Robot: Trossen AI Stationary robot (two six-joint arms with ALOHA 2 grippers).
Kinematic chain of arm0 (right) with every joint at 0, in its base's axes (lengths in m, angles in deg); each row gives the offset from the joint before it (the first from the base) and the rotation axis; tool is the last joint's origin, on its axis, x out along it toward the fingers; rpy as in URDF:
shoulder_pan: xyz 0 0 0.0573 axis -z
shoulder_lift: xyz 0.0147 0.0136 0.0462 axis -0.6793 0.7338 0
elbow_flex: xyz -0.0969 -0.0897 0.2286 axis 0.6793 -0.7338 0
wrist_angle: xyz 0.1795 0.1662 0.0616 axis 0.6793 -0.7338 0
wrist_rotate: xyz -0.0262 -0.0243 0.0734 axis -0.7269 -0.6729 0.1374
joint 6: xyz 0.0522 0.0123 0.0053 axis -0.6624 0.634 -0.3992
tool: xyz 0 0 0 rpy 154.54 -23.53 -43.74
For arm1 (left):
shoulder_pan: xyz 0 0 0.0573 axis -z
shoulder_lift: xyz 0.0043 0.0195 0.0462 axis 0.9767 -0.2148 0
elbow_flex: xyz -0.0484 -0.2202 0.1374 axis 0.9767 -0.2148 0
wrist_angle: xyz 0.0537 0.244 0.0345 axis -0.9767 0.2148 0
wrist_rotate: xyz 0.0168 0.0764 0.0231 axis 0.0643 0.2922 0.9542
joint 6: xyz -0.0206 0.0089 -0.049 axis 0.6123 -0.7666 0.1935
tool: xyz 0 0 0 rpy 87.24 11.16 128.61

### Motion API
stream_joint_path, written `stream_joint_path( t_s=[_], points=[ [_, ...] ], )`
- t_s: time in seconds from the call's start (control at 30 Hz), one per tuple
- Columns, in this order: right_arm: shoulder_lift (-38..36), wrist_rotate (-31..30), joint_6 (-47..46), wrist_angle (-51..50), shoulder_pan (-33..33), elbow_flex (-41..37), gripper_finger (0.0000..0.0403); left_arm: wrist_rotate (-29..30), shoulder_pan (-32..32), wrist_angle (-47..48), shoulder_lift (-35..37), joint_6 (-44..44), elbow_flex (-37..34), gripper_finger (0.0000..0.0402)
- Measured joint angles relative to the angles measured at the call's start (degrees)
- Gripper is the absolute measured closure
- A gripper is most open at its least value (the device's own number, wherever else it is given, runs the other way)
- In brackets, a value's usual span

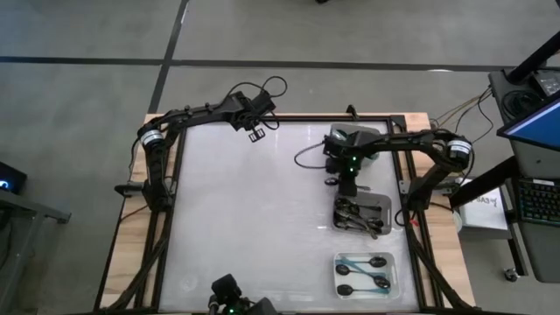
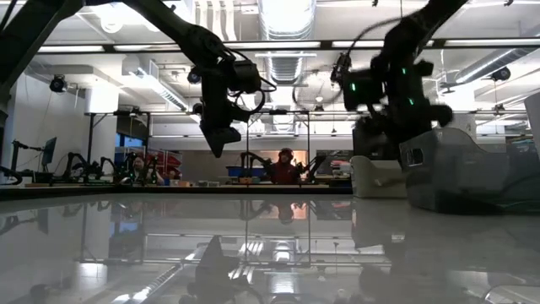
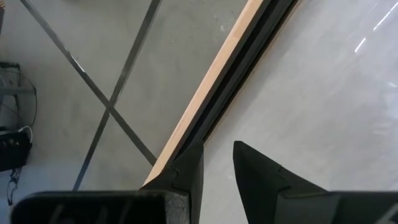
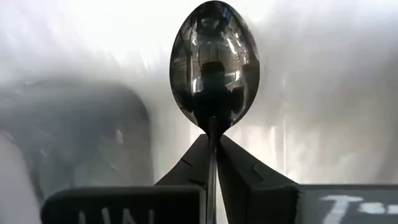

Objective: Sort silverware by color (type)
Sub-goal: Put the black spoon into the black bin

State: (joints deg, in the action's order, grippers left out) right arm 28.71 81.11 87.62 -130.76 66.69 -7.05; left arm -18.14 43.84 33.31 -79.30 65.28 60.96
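My right gripper (image 4: pixel 213 146) is shut on a shiny all-metal spoon (image 4: pixel 214 62), whose bowl sticks out to one side of the fingertips. In the high view this gripper (image 1: pixel 347 184) hangs just beyond the far end of a grey tray (image 1: pixel 382 203) that holds several metal spoons (image 1: pixel 354 216). A white tray (image 1: pixel 398 262) nearer the table's near edge holds four teal-handled spoons (image 1: pixel 366 273). My left gripper (image 1: pixel 255 134) waits open over the table's far edge, touching nothing. The held spoon shows on either side of the gripper in the high view. My right gripper pinches the spoon's handle just behind the bowl, at the neck (image 4: pixel 213 127), between its two fingertips (image 4: pixel 239 162). The fingers point down across the handle, and the bowl (image 4: pixel 214 62) sticks out to one side. The rest of the handle shows between the fingers. The spoon is lifted clear.
A pale container (image 1: pixel 357 140) stands near the table's far right, under the right arm. The table's wooden rim (image 3: pixel 211 81) and dark frame run just beside the left gripper (image 3: pixel 217 158). A wide bare stretch of white tabletop (image 1: pixel 245 219) lies left of the trays.
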Motion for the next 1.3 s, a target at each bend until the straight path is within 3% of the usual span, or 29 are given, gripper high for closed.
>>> stream_joint_path(
  t_s=[0.27,0.4,0.5,0.63,0.77,0.97,1.17,1.3],
  points=[
    [-7.56,0.07,-3.53,-3.70,0.00,8.59,0.0393,-0.02,-0.01,0.00,0.02,0.22,0.00,0.0331],
    [-11.82,0.10,-10.39,-11.74,-1.48,12.08,0.0393,-0.02,-0.07,0.26,0.00,0.24,0.00,0.0331],
    [-15.71,0.94,-16.17,-15.81,-5.10,13.00,0.0393,-0.02,-0.28,0.27,0.02,0.22,0.00,0.0331],
    [-20.36,7.47,-25.60,-15.24,-12.45,12.52,0.0393,-0.04,-0.93,0.00,0.02,0.25,0.00,0.0331],
    [-22.78,7.98,-32.41,-14.29,-21.95,10.72,0.0394,-0.02,-1.75,-1.31,0.02,0.61,0.00,0.0331],
    [-21.98,1.29,-37.52,-11.09,-31.79,4.22,0.0394,-0.02,-2.19,-1.95,0.00,0.68,0.00,0.0331],
    [-20.58,-4.33,-37.10,-9.60,-32.52,0.72,0.0394,-0.04,-2.19,-1.92,0.02,0.75,0.00,0.0331],
    [-19.95,-5.01,-36.66,-8.62,-32.15,-0.23,0.0394,-0.04,-2.19,-1.75,0.02,1.34,0.00,0.0331]
  ],
)
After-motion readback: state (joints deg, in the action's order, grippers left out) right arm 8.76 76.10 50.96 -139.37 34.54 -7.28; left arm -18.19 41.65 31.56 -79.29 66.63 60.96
